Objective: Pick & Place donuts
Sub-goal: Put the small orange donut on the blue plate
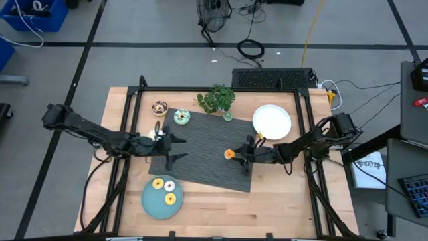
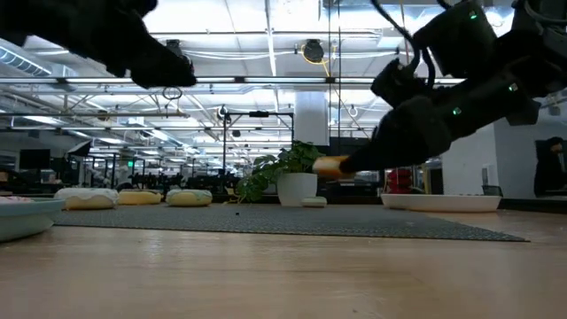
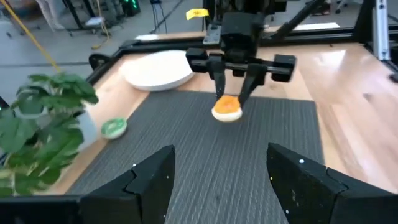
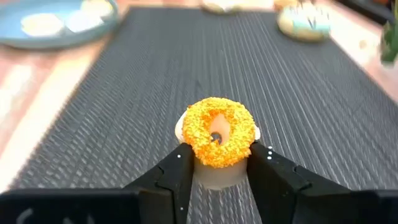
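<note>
Pinching the orange donut (image 4: 217, 132) between its two fingers, my right pincer (image 1: 242, 154) holds it over the dark mat (image 1: 204, 150) on the desk (image 1: 267, 207). My left pincer (image 1: 171, 148) hangs spread at the mat's other side, holding nothing. Around me: a white plate (image 1: 272, 122), a potted plant (image 1: 216, 99), a teal donut (image 1: 182, 118), a brown donut (image 1: 159, 107), and a teal plate (image 1: 152, 201) carrying three donuts (image 1: 164, 187).

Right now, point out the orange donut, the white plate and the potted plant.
orange donut (image 4: 217, 132): right wrist view, on its sprinkled icing ring.
white plate (image 1: 272, 121): high view, on its bare centre.
potted plant (image 1: 216, 98): high view, on its leaves.
</note>
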`<control>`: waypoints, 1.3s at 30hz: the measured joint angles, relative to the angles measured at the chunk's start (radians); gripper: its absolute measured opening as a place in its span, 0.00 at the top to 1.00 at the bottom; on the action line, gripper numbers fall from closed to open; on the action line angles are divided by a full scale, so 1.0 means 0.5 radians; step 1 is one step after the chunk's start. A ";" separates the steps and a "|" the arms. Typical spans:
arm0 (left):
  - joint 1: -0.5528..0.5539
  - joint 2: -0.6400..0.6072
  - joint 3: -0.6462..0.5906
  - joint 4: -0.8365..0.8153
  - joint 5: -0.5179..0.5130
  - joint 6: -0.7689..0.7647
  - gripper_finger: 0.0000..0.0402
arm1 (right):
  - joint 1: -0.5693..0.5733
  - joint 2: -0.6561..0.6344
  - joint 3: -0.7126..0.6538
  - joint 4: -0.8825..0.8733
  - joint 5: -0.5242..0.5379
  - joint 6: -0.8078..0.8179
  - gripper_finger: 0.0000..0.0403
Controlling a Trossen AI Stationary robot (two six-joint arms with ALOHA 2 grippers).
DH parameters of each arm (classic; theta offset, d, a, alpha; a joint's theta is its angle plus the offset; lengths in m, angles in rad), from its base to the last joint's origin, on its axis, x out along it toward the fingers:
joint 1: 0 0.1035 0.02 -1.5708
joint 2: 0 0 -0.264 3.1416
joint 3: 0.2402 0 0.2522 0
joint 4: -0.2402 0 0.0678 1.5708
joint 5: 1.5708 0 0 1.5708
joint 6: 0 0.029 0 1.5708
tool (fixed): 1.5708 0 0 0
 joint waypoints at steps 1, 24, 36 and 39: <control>0.007 0.083 -0.001 0.091 0.001 0.016 0.37 | 0.010 0.000 0.000 0.042 -0.001 -0.036 0.67; 0.188 1.436 0.375 1.305 0.402 0.054 0.37 | 0.104 -0.001 0.000 0.411 0.020 -0.331 0.69; 0.192 1.708 0.684 1.230 0.480 0.182 0.37 | 0.105 0.000 -0.001 0.392 0.012 -0.324 0.69; 0.191 1.705 0.681 1.154 0.424 0.183 0.37 | 0.116 0.000 -0.001 0.394 0.014 -0.325 0.69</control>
